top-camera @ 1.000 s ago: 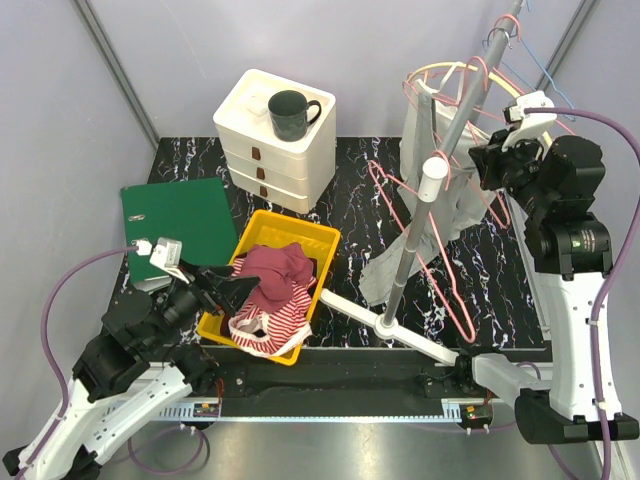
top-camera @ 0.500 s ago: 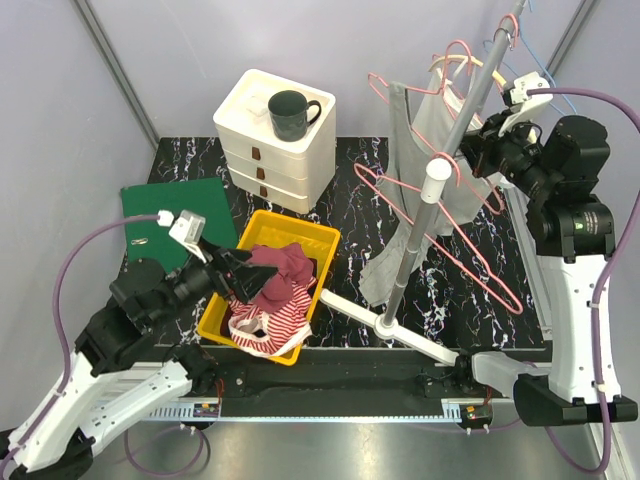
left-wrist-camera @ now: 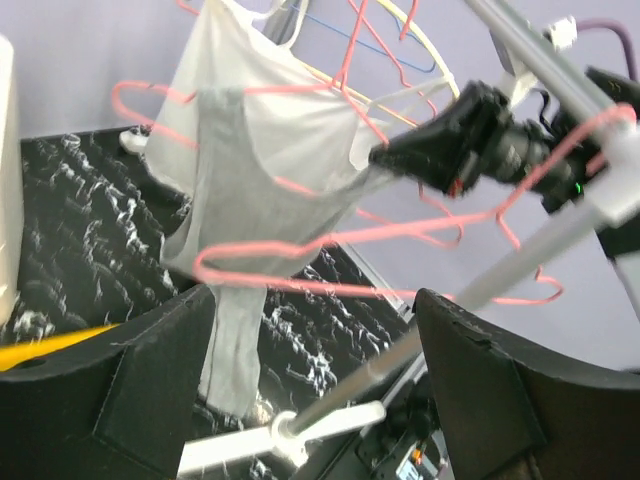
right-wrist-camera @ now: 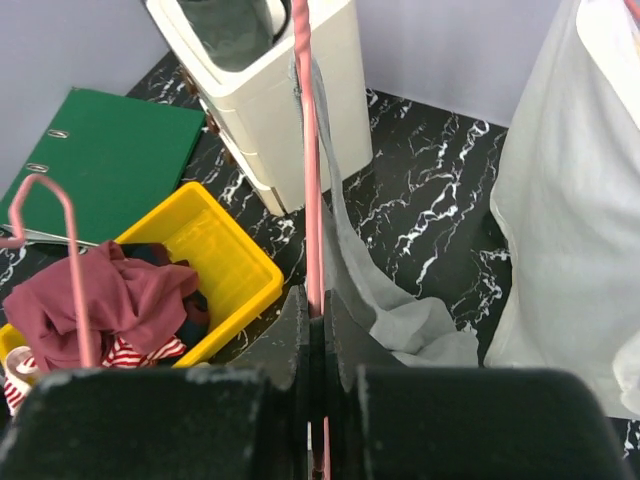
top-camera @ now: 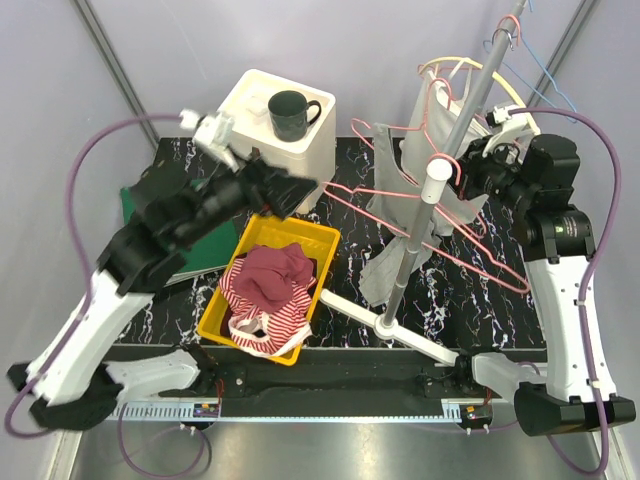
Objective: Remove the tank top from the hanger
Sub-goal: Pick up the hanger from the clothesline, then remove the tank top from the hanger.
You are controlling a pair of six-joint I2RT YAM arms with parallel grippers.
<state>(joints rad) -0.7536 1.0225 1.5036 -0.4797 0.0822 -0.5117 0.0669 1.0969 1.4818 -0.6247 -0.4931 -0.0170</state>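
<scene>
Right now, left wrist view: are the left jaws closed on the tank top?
No: on the left gripper the jaws stand wide open, and the grey tank top hangs beyond them, untouched.

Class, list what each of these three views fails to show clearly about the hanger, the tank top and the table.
- Right wrist view: the pink hanger in the shut right claw and the mug run off the top edge.
- Left wrist view: motion blur hides how the tank top straps sit on it.
- Top view: the left arm covers most of the green binder.
</scene>
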